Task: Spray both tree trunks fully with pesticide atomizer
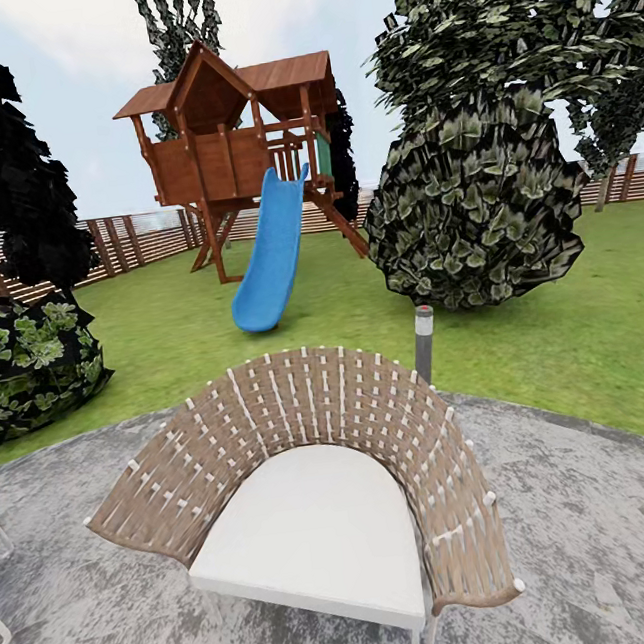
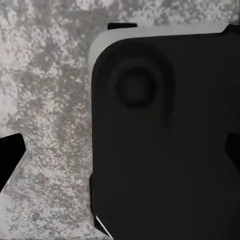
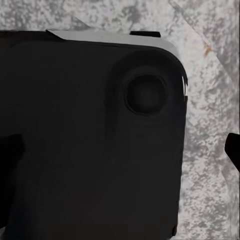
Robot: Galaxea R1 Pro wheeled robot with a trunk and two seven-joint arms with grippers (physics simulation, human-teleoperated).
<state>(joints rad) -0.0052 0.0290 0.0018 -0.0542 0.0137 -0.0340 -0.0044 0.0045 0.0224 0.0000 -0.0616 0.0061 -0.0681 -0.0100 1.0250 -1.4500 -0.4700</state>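
The garden lawn [image 1: 565,332] stretches ahead to the brown slatted fence [image 1: 131,240]. I stand on grey stone paving [image 1: 609,528]. The pesticide atomizer and the grey-tan tree trunks are out of view; dark leafy crowns rise at the left and right. In the left wrist view my left gripper [image 2: 121,152] is open, its dark fingertips [image 2: 11,155] far apart over my own black base and the paving. My right gripper [image 3: 120,150] hangs the same way in the right wrist view, open, with one fingertip [image 3: 233,150] at the picture's edge. Neither holds anything.
A woven chair [image 1: 317,524] with a white cushion stands directly in front of me. Behind it is a short bollard light [image 1: 424,340]. A wooden play tower [image 1: 229,142] with a blue slide [image 1: 269,258] stands mid-lawn, with round bushes at right [image 1: 470,213] and left [image 1: 24,358].
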